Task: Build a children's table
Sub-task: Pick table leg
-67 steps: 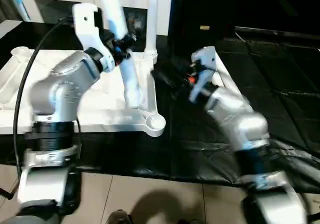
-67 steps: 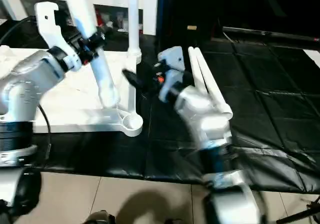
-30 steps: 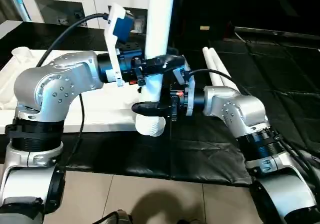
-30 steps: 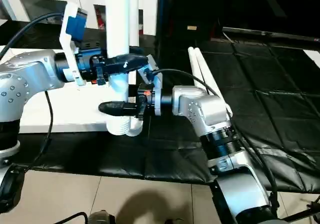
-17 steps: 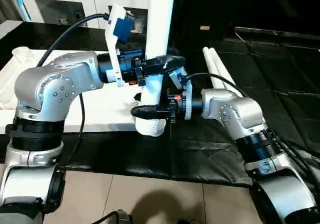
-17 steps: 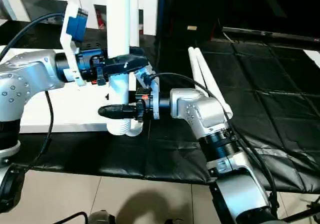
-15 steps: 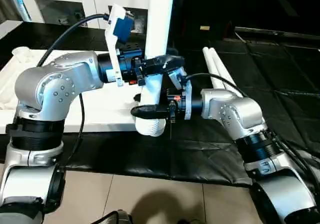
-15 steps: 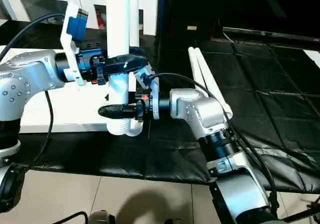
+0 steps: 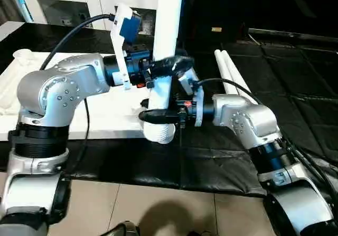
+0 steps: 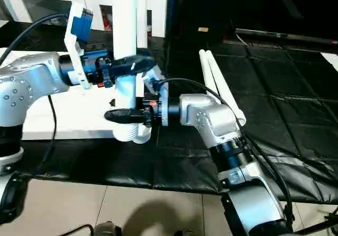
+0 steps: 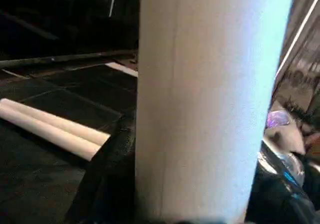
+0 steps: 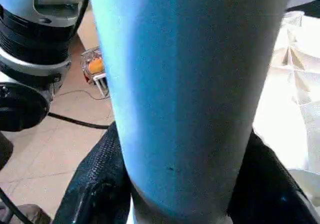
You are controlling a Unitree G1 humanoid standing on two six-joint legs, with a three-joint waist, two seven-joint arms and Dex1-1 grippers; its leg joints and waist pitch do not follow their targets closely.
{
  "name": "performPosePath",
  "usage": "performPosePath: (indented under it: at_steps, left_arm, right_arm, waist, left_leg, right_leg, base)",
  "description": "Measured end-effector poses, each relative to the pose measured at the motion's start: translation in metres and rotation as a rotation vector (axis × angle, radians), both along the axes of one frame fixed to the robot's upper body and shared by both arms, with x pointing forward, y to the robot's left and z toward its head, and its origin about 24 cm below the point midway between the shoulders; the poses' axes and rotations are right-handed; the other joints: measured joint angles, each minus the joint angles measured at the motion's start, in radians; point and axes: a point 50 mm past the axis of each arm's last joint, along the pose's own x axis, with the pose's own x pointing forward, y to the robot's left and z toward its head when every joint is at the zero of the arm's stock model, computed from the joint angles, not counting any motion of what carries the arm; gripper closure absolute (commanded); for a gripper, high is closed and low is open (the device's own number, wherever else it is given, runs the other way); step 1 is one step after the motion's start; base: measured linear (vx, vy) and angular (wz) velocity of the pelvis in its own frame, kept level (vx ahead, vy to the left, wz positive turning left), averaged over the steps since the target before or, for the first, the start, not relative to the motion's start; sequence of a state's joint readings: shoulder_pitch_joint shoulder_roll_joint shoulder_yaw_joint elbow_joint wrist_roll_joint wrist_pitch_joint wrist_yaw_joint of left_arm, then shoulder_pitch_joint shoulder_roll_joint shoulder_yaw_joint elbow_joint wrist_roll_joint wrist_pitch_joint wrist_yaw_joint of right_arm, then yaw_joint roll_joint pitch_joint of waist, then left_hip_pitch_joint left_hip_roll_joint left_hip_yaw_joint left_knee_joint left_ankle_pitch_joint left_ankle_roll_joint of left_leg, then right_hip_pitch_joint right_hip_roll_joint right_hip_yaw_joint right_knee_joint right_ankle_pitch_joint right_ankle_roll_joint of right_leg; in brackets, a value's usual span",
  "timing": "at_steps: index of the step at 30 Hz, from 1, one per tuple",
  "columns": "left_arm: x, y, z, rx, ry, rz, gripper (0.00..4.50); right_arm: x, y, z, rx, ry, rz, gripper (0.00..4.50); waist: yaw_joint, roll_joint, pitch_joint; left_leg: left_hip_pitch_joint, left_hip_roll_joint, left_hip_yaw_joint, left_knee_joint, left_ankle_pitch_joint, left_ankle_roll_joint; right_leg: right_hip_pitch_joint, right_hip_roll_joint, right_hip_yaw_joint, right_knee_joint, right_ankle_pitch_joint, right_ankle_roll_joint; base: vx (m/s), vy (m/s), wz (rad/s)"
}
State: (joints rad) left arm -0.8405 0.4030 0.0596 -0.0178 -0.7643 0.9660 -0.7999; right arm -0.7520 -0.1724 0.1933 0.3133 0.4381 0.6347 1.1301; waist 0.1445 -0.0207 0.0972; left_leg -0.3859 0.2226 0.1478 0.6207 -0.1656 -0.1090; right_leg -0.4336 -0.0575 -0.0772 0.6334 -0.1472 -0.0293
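L gripper (image 9: 168, 67) & R gripper (image 9: 158, 115) both pinching upright white plastic tube leg (image 9: 165, 46), R lower, leg foot in air near white tabletop's (image 9: 105, 114) corner socket (image 9: 160, 133).

The upright leg (image 9: 167, 40) clasped between both grippers looks like smooth white plastic with a soft satin sheen, faintly grainy up close in the wrist views. The left gripper (image 9: 168, 66) closes on it with glossy black fingers, and the right gripper (image 9: 158, 115), just below, has matt black fingers with a finely textured inner face. Beside the grippers the table top (image 9: 113, 106) is the same white plastic, moulded into ribs. Both forearms (image 9: 63, 91) are brushed silver metal with small bolt heads. Beyond the right gripper, two spare legs (image 9: 228, 73) lie on a black, slightly shiny padded mat (image 9: 285, 83) with stitched seams.
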Motion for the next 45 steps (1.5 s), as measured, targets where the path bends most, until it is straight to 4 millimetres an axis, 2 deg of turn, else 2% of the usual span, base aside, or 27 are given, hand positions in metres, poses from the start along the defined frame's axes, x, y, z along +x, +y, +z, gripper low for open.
performPosePath:
  at_steps: [4, 8, 16, 19, 22, 24, 28, 31, 33, 35, 38, 41, 45]
  left_arm:
    - [-0.002, -0.003, 0.017, -0.102, -0.040, -0.018, 1.50]
    - [-0.003, -0.001, 0.028, -0.198, -0.072, -0.015, 1.47]
    - [-0.008, 0.008, 0.035, -0.306, -0.063, 0.010, 1.47]
    - [-0.015, 0.022, 0.035, -0.358, -0.062, 0.002, 1.47]
    - [-0.026, 0.034, 0.033, -0.314, -0.098, -0.024, 1.47]
    - [-0.028, 0.047, 0.024, -0.240, -0.101, 0.001, 1.47]
    - [-0.027, 0.054, 0.006, -0.124, -0.076, 0.009, 1.47]
    - [-0.020, 0.058, -0.018, 0.037, -0.055, 0.037, 1.47]
    - [-0.014, 0.064, -0.043, 0.208, -0.039, 0.068, 1.47]
    - [-0.011, 0.067, -0.065, 0.300, -0.003, 0.076, 1.47]
    - [-0.008, 0.072, -0.092, 0.567, -0.057, 0.051, 1.47]
    - [-0.005, 0.081, -0.120, 0.753, -0.069, 0.026, 1.47]
    - [-0.002, 0.088, -0.139, 0.856, -0.069, 0.007, 1.64]
  right_arm:
    - [-0.004, 0.006, -0.005, 0.009, 0.009, 0.018, 2.53]
    - [-0.003, 0.006, -0.005, 0.006, 0.003, 0.007, 2.54]
    - [0.000, 0.012, -0.004, 0.018, -0.041, -0.044, 2.54]
    - [0.009, 0.009, -0.008, 0.027, -0.041, -0.165, 2.54]
    - [0.022, -0.012, -0.023, -0.009, 0.005, -0.351, 2.58]
    - [0.023, -0.023, -0.032, -0.036, 0.000, -0.432, 2.59]
    - [0.023, -0.032, -0.042, -0.069, 0.006, -0.507, 2.59]
    - [0.024, -0.039, -0.044, -0.063, 0.001, -0.577, 2.59]
    - [0.023, -0.045, -0.049, -0.049, 0.018, -0.636, 2.59]
    - [0.023, -0.050, -0.053, -0.050, 0.029, -0.664, 2.59]
    - [0.022, -0.050, -0.054, -0.041, 0.018, -0.688, 2.59]
    - [0.021, -0.051, -0.051, -0.034, 0.001, -0.698, 2.59]
    - [0.018, -0.051, -0.051, -0.027, -0.008, -0.697, 2.59]
  waist:
    - [0.000, 0.000, 0.000]
    - [0.000, 0.000, 0.000]
    - [-0.001, 0.000, 0.000]
    - [-0.002, 0.000, 0.000]
    - [0.002, 0.001, -0.001]
    - [-0.001, 0.007, -0.002]
    - [-0.004, 0.013, -0.005]
    - [-0.005, 0.026, -0.012]
    - [-0.005, 0.030, -0.015]
    - [-0.005, 0.030, -0.015]
    - [-0.007, 0.031, -0.015]
    - [-0.009, 0.031, -0.015]
    - [-0.006, 0.030, -0.016]
  left_leg:
    - [0.000, 0.000, 0.000, 0.000, 0.000, 0.000]
    - [0.000, 0.000, 0.000, 0.000, 0.000, 0.000]
    - [0.000, 0.000, 0.000, 0.000, 0.000, 0.000]
    - [0.000, 0.000, 0.000, 0.000, 0.000, 0.000]
    - [0.000, 0.000, 0.000, 0.000, 0.000, 0.000]
    - [0.000, 0.000, 0.000, 0.000, 0.000, 0.000]
    - [0.001, -0.001, 0.000, 0.000, 0.000, 0.000]
    - [0.003, -0.001, 0.000, 0.000, 0.000, 0.000]
    - [0.004, -0.002, 0.000, -0.002, 0.000, 0.000]
    - [0.004, -0.002, 0.000, -0.002, 0.000, 0.000]
    - [0.004, -0.002, -0.001, -0.002, 0.000, 0.000]
    - [0.004, -0.002, -0.001, -0.002, 0.000, 0.000]
    - [0.003, -0.002, -0.001, -0.002, 0.000, 0.000]
  right_leg:
    - [0.000, 0.000, 0.000, 0.000, 0.000, 0.000]
    - [0.000, 0.000, 0.000, 0.000, 0.000, 0.000]
    - [0.000, 0.000, 0.000, 0.000, 0.000, 0.000]
    - [0.000, 0.000, 0.000, 0.000, 0.000, -0.001]
    - [0.000, 0.000, 0.000, 0.000, 0.000, -0.001]
    - [0.000, 0.000, 0.000, 0.000, 0.000, 0.000]
    - [0.000, 0.001, 0.000, 0.000, 0.000, -0.001]
    - [0.001, 0.001, 0.001, 0.000, 0.000, 0.000]
    - [0.002, 0.000, 0.001, 0.000, 0.000, 0.000]
    - [0.001, 0.001, 0.001, 0.000, 0.000, 0.001]
    - [0.001, 0.000, 0.001, -0.001, 0.001, 0.001]
    - [0.002, 0.000, 0.001, -0.001, 0.001, 0.001]
    - [0.002, 0.000, 0.001, -0.001, 0.001, 0.001]
  base:
    - [0.000, 0.000, 0.00]
    - [0.000, 0.000, 0.00]
    - [0.000, 0.000, 0.00]
    - [0.000, 0.000, 0.00]
    - [0.000, 0.000, 0.00]
    - [0.000, 0.000, 0.00]
    - [0.000, 0.000, 0.00]
    - [0.000, 0.000, 0.00]
    - [0.000, 0.000, 0.00]
    - [0.000, 0.000, 0.00]
    - [0.000, 0.000, 0.00]
    - [0.000, 0.000, 0.00]
    - [0.000, 0.000, 0.00]
